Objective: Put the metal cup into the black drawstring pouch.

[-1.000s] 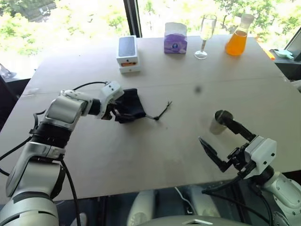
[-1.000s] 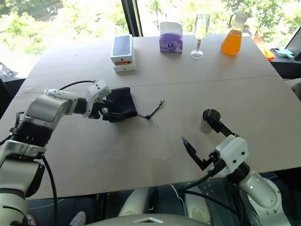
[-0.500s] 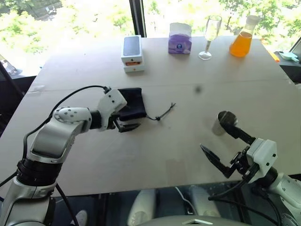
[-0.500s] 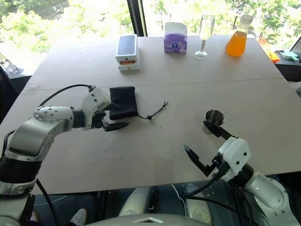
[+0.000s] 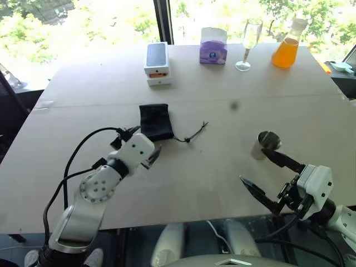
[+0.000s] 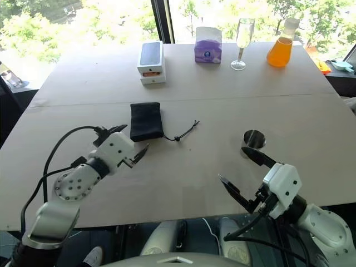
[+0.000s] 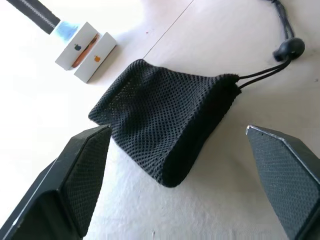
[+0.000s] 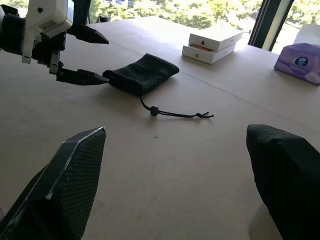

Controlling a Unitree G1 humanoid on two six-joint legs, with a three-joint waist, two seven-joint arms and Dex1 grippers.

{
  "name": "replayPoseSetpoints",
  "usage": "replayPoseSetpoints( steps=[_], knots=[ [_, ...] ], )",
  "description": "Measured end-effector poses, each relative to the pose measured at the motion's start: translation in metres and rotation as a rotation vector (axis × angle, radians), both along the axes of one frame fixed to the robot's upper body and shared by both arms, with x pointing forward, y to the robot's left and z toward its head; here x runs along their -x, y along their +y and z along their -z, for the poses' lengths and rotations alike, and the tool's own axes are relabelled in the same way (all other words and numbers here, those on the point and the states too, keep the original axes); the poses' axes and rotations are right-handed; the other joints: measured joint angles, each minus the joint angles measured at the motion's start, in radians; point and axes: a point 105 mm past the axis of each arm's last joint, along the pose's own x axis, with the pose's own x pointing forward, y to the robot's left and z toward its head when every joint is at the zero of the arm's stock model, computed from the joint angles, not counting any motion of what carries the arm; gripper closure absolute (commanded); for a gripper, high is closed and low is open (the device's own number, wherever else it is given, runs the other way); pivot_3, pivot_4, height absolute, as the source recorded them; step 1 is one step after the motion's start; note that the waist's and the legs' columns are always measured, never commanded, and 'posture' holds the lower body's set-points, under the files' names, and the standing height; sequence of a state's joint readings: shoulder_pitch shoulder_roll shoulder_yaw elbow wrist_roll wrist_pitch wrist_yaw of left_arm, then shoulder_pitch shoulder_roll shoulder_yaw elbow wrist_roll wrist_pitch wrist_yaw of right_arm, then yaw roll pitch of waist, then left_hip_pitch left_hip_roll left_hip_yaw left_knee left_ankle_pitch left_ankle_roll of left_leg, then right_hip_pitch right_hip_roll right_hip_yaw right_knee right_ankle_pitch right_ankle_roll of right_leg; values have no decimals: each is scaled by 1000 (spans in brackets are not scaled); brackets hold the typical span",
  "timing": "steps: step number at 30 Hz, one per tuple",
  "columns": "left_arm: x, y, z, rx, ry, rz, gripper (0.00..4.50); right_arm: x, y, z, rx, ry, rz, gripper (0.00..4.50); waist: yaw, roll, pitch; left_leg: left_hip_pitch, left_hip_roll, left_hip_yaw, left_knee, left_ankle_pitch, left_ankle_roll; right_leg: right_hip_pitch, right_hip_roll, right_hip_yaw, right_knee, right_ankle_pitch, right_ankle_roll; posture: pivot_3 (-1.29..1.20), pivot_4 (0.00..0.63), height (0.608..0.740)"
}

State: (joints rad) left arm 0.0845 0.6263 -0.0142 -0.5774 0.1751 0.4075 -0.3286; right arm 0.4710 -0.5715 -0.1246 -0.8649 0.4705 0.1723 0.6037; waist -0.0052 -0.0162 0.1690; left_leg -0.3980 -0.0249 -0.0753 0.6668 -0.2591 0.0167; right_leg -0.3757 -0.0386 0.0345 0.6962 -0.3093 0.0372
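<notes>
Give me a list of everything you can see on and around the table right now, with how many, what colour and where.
table: one, pale beige, under everything.
black drawstring pouch: one, black, flat at centre left, cord trailing toward the centre.
metal cup: one, silver, upright at near right.
phone boxes: two stacked, white, far left of centre.
tissue pack: one, purple, far centre.
wine glass: one, clear, right of the tissues.
flask: one, clear with orange liquid, far right.
left gripper: one, black fingers, open, just short of the pouch.
right gripper: one, black fingers, open, near the cup.
</notes>
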Motion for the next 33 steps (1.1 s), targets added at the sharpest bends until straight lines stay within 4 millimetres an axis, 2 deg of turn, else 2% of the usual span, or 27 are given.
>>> replayPoseSetpoints(
  steps=[5, 17, 22, 33],
  knots=[
    [-2, 4, -1, -32, -58, -76, 47, 3, 1, -2, 7, 5, -11, 0, 1, 0, 0, 0, 0, 0, 0, 0, 0, 0, 0, 0, 0, 0, 0, 0, 150, 740],
    [-17, 7, 22, -166, -63, -93, 47, 3, 0, -2, 3, 11, -11, 0, 0, 0, 0, 0, 0, 0, 0, 0, 0, 0, 0, 0, 0, 0, 0, 0, 150, 740],
    [-20, 10, 22, -241, -116, -106, 47, 4, -2, -1, 5, 19, 0, 0, 1, 0, 0, 0, 0, 0, 0, 0, 0, 0, 0, 0, 0, 0, 0, 0, 150, 740],
    [-21, -2, 13, -361, -258, -67, 47, 4, -2, -1, 8, 16, 2, 0, 2, 0, 0, 0, 0, 0, 0, 0, 0, 0, 0, 0, 0, 0, 0, 0, 150, 740]
  ],
)
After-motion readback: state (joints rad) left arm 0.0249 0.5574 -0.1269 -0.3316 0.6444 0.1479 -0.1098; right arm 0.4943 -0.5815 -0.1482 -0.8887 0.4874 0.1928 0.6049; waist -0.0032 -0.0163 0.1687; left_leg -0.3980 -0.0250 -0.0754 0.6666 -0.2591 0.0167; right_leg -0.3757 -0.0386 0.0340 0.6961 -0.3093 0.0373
